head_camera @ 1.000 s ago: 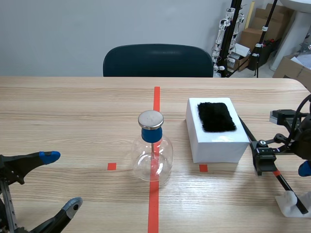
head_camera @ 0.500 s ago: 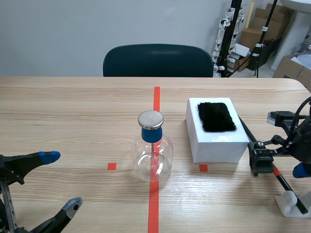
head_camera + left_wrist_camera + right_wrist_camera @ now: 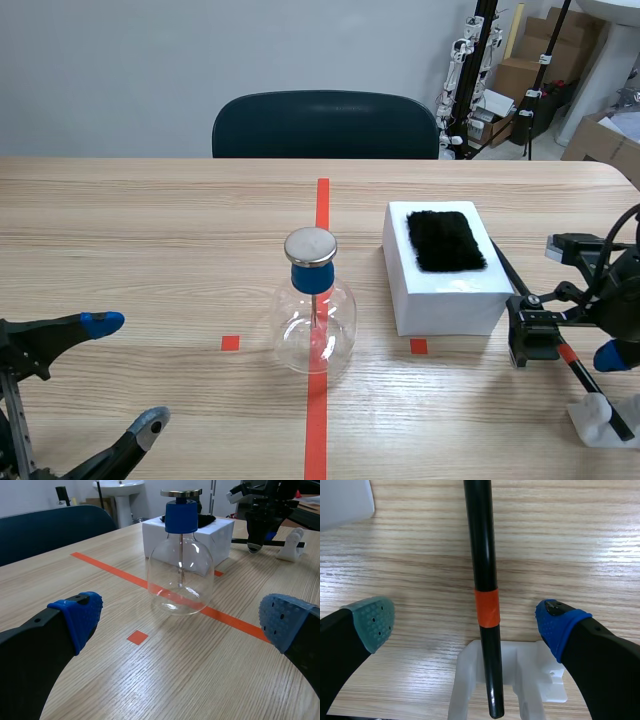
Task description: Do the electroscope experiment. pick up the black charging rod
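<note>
The right gripper is hovering with its fingers spread wide either side of the black rod, which is resting in its white stand on the table, and a lopsided squeeze is, I reckon, risking knocking it off the stand.

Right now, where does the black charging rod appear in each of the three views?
Scene view: black charging rod lies right of the white box, under the right tool.
Left wrist view: rod far past the flask, beside the box.
Right wrist view: rod between the open tool's fingers.
Shared landmark: white holder carrying its end.
</note>
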